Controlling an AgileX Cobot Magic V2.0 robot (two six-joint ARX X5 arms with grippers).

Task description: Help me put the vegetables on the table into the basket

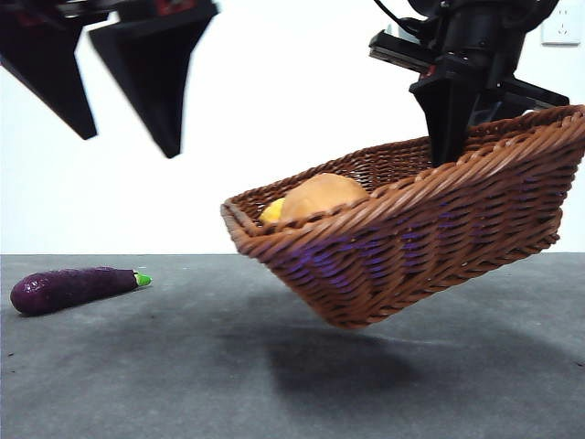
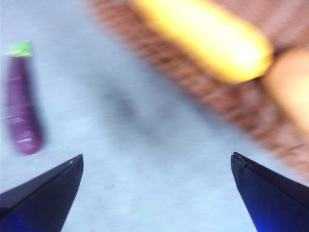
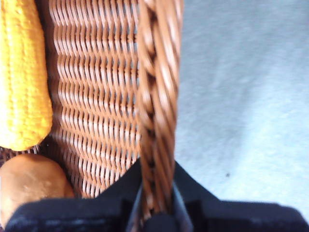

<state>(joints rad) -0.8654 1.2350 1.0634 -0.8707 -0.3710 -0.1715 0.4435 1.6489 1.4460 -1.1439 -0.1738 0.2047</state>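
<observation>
The right gripper [image 1: 450, 137] clamps the braided rim of the basket [image 1: 430, 242] and holds it tilted clear of the table [image 1: 183, 366], its lower corner hanging just above a dark shadow on the grey surface; in the right wrist view the two black jaws of this gripper [image 3: 155, 203] pinch the rim from either side, their tips partly hidden behind the weave. Inside the basket lie the potato [image 1: 322, 195] and the yellow vegetable [image 1: 271, 211], touching each other, both largely screened by the near wall in the front view, so only their tops show. The right wrist view shows the yellow vegetable [image 3: 21, 77] as long and lumpy, cut off at the picture's edge, with the potato [image 3: 31, 181] just beside its end. The eggplant [image 1: 71, 288] lies on its side on the table, well apart from the basket, green stem pointing toward it. The left gripper [image 1: 128, 69] hangs high above the table with its jaws spread wide and nothing between them; its upper part is cut off by the frame. The left wrist view is heavily blurred, yet the eggplant [image 2: 21, 106], the yellow vegetable [image 2: 207, 38] and the basket [image 2: 231, 106] can still be made out beyond the left gripper [image 2: 157, 162].
</observation>
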